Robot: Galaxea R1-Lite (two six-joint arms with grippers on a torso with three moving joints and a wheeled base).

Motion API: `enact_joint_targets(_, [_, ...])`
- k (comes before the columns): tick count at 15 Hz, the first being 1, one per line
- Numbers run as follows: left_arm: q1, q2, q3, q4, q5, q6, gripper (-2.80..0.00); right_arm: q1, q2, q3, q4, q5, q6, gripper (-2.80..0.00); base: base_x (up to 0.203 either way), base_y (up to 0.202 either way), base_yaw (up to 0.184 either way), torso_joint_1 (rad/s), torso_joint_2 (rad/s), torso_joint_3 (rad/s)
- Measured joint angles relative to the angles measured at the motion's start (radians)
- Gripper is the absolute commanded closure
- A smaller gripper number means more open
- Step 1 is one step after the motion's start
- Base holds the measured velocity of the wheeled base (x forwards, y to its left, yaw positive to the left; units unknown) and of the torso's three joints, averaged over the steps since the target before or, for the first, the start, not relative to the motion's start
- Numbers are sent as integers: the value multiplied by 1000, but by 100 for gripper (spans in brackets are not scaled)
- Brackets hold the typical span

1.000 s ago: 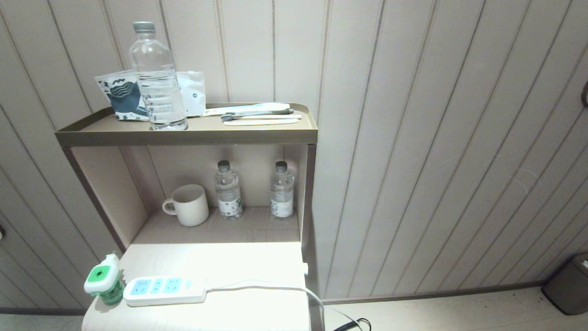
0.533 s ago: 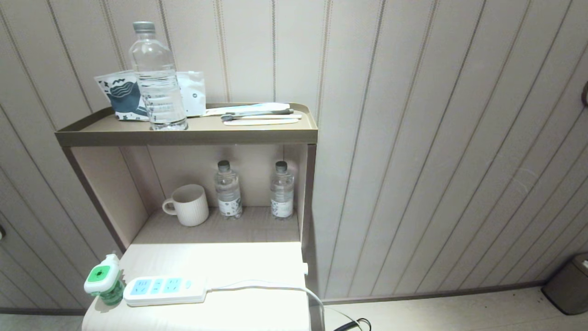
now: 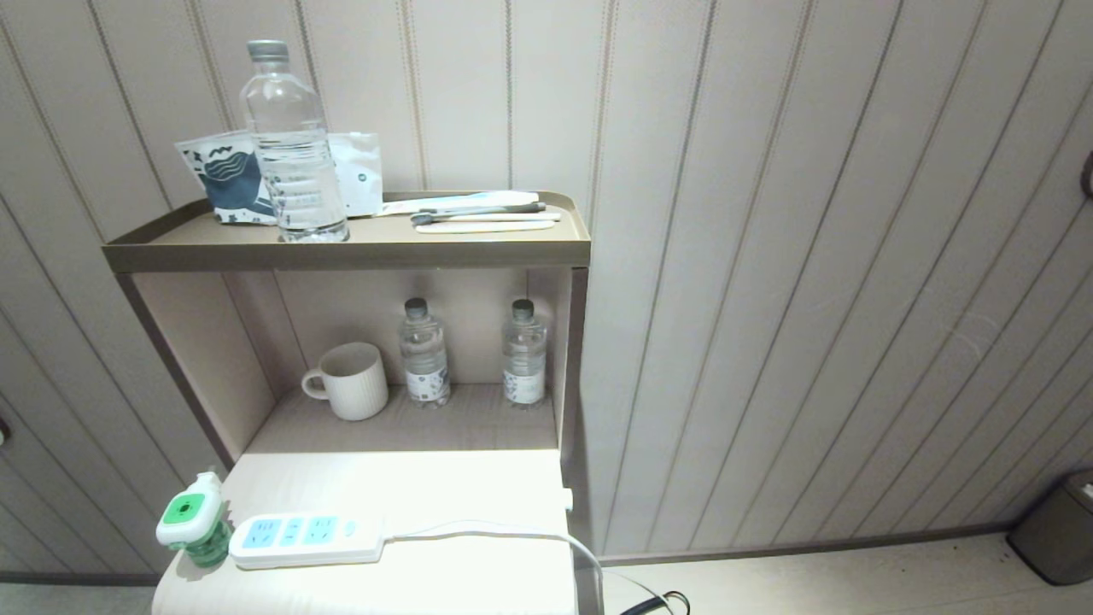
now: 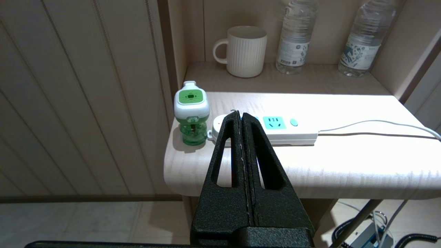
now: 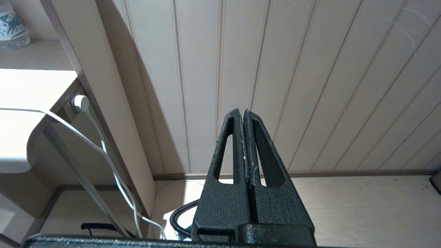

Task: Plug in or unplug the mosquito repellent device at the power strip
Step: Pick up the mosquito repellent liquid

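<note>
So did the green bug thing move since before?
No. The repellent device stands at the same end of the power strip, on the same tabletop corner.

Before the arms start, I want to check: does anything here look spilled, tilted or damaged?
Nothing stands out. The mosquito repellent device stands upright on the tabletop beside the power strip, not plugged in. The mug is upright too.

Pale grooved wall panelling [image 3: 811, 256] is standing ahead of me; a brown shelf unit [image 3: 341, 252] is leaning against it, bright light is washing over its white tabletop [image 3: 410, 478], above pale floor [image 3: 854, 581].
</note>
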Motion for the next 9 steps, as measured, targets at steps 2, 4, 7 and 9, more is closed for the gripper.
enact_joint_targets(2, [0, 0, 0, 0, 0, 0, 0, 0, 0, -1, 0, 0, -3, 0, 0, 0, 0, 0, 0, 0])
enact_joint_targets(4, [0, 0, 0, 0, 0, 0, 0, 1, 0, -1, 0, 0, -3, 0, 0, 0, 0, 0, 0, 0])
enact_joint_targets(7, [0, 0, 0, 0, 0, 0, 0, 1, 0, -1, 0, 0, -4, 0, 0, 0, 0, 0, 0, 0])
enact_joint_targets(9, [0, 0, 0, 0, 0, 0, 0, 1, 0, -1, 0, 0, -3, 0, 0, 0, 0, 0, 0, 0])
